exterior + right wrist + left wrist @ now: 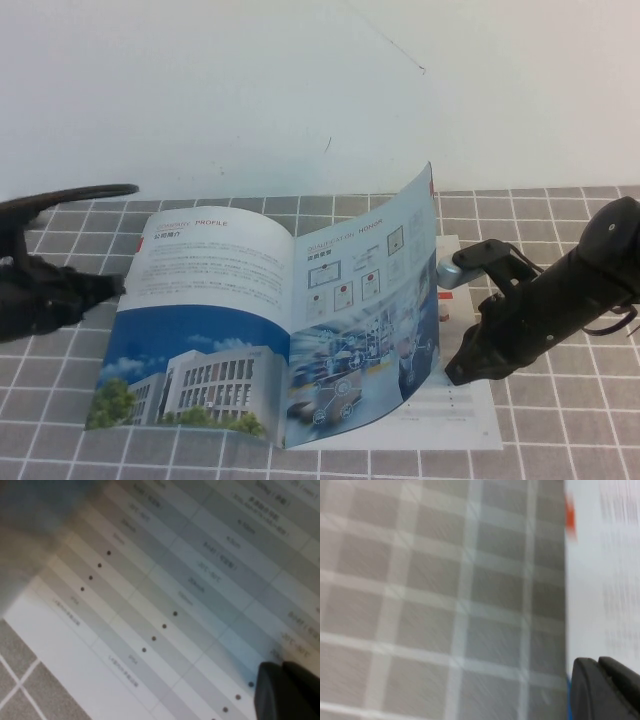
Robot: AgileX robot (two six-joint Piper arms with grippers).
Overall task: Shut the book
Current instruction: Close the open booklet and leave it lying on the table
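Note:
The book (215, 300) lies open on the checked tablecloth (560, 440), a building photo on its left page. One right-hand page (370, 300) stands lifted and curled toward the spine. Behind it, my right gripper (458, 368) rests shut on the flat table-printed page (460, 415), with the raised sheet leaning against the arm. In the right wrist view the gripper (282, 680) is closed over that printed page (190, 580). My left gripper (112, 285) sits shut at the book's left edge. In the left wrist view it (600, 680) is at the border of the white page (605, 580).
A white wall (300, 90) runs behind the table. A black curved part of the left arm (70, 195) arches above the book's far left corner. The checked cloth (445, 605) stretches out on the book's left and in front of it.

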